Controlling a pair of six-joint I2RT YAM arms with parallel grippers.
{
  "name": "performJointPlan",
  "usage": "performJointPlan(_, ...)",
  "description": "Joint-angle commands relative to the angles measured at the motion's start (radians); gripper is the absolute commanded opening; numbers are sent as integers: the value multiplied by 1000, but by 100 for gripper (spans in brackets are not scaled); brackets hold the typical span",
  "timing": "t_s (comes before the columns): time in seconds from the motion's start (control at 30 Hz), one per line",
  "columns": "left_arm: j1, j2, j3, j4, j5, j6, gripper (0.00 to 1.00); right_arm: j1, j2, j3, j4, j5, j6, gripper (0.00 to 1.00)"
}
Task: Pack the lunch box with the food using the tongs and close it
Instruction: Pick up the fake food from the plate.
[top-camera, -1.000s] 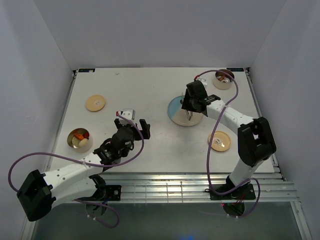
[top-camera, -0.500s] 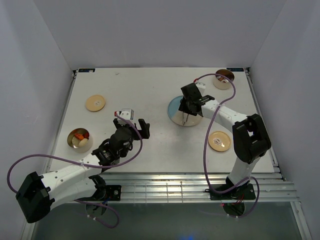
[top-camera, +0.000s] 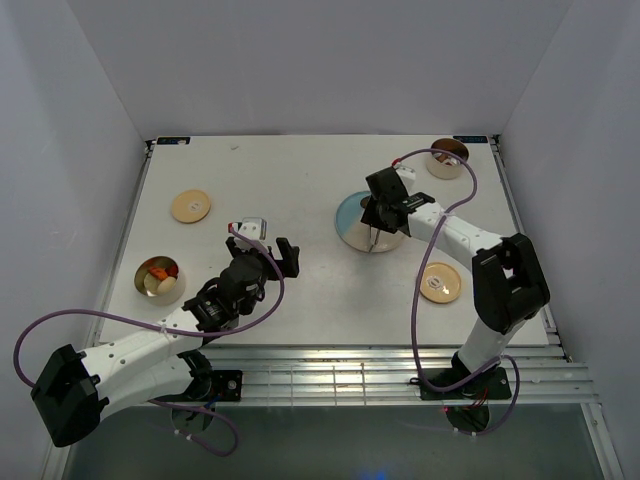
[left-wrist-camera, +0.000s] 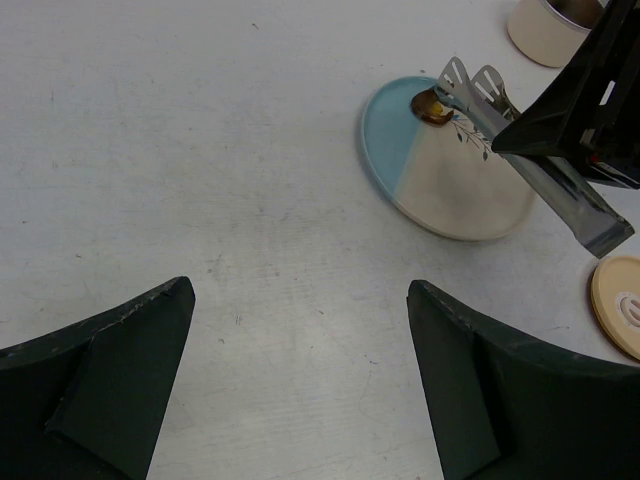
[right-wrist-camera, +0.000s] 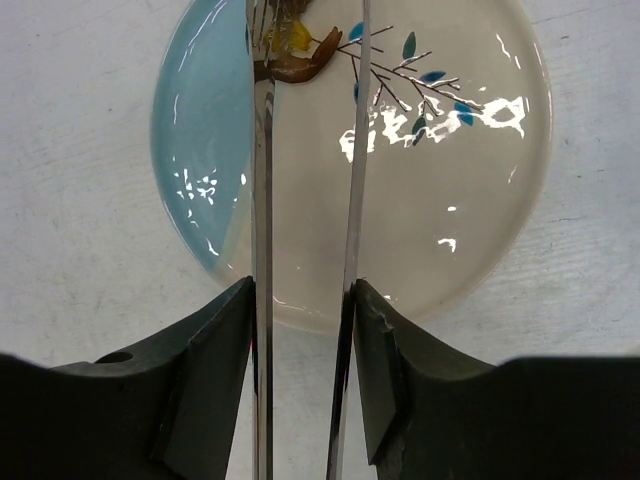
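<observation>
My right gripper is shut on the silver tongs, a finger pressing on each arm. It hovers over the blue-and-white plate. The tong tips straddle a brown piece of food on the plate's blue side. A round lunch box tin at the left holds orange and pale pieces. A second tin stands at the back right. My left gripper hangs open over bare table, holding nothing.
Two tan round lids lie flat, one at the back left, the other near the right arm. White walls close in the table on three sides. A metal rail runs along the near edge.
The right gripper has come a little lower and nearer over the plate, and has squeezed the tongs slightly narrower. The left arm has barely moved.
</observation>
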Motion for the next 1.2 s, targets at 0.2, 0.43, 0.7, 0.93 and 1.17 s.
performJointPlan(0.2,-5,-27,-4,9,-5,-2,98,-2,-63,-3,6,-16,-3,48)
performJointPlan(0.43,-5,-28,-6,11,-6,-2,98,-2,-6,46,24,-48,-12,49)
performJointPlan(0.7,-5,-27,-6,9,-6,-2,98,-5,22,47,27,-58,9,53)
performJointPlan(0.93,-5,-21,-3,11,-9,-1,98,-45,0,-8,24,-101,-6,51)
performJointPlan(1.17,-5,-24,-4,9,-9,-1,98,-86,-72,-69,26,-153,-94,50)
